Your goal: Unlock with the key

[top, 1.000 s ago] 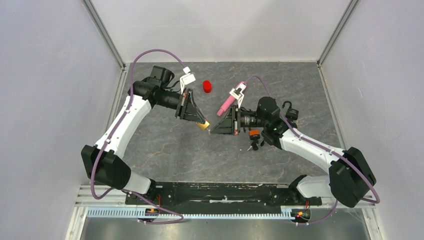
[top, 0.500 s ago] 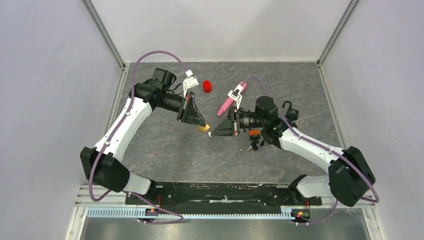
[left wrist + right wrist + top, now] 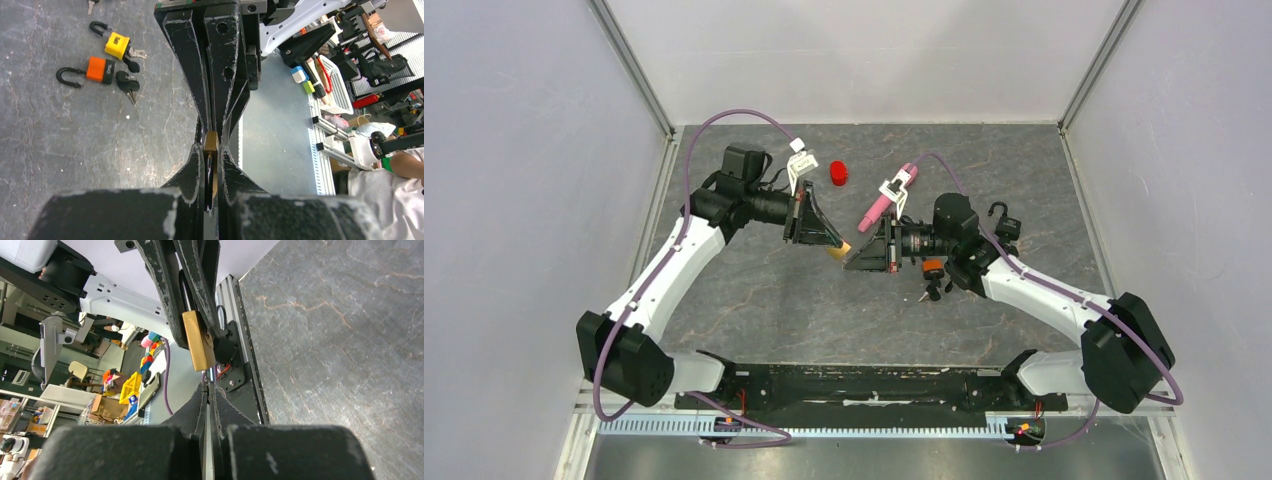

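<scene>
Brass padlock [image 3: 198,340] clenched in left fingers [image 3: 192,165]; right fingers [image 3: 197,410] pressed together; yellow padlock [image 3: 116,45] shows only from left wrist

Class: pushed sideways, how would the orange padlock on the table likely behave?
The orange padlock lies flat and blocky, so it would probably slide, not roll. Its dark shackle looks metal: likely rigid and heavy for its size. The key beside it might shift too.

Moved: left gripper [image 3: 837,242] with small rectangular brass padlock [image 3: 845,248] barely shifted; gap to right gripper [image 3: 851,263] still small.
</scene>
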Controlling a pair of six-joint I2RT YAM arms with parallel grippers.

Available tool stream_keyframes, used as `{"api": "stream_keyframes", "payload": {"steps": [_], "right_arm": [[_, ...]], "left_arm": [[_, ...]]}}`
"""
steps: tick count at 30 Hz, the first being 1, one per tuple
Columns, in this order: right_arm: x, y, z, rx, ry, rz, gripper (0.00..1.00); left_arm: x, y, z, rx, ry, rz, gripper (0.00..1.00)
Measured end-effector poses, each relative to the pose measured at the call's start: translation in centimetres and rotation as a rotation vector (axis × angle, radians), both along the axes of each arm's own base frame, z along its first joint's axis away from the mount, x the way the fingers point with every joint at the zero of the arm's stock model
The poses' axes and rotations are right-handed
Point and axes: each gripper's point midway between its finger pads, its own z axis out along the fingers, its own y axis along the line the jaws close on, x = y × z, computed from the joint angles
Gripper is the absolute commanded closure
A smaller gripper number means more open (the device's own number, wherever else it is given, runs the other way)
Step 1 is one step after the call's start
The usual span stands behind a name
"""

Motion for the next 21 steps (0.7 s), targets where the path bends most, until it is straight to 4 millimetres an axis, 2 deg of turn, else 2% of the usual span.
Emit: {"api": "stream_keyframes", "payload": {"steps": [4,9,13,18,21], "right_arm": [[0.2,0.2,0.6,0.024,-0.046,-0.007,1.00],[0.5,0.0,0.4,0.018,-0.086,-0.007,1.00],[0.6,-0.7,-0.1,-0.014,-0.120,-0.015,1.00],[3.0,-2.0,0.7,-0.035,-0.204,-0.097,1.00],[3.7,-2.7,0.2,-0.082,-0.257,-0.135,1.00]], "left_arm": [[0.1,-0.5,0.7,-0.027,-0.028,-0.003,0.98],[0.0,-0.6,0.5,-0.024,-0.025,-0.004,0.98],[-0.2,-0.4,-0.1,0.008,-0.018,-0.023,0.98],[-1.7,-0.3,-1.6,0.066,0.082,-0.051,0.98],[-1.3,0.0,-2.9,0.138,0.101,-0.009,0.98]]}}
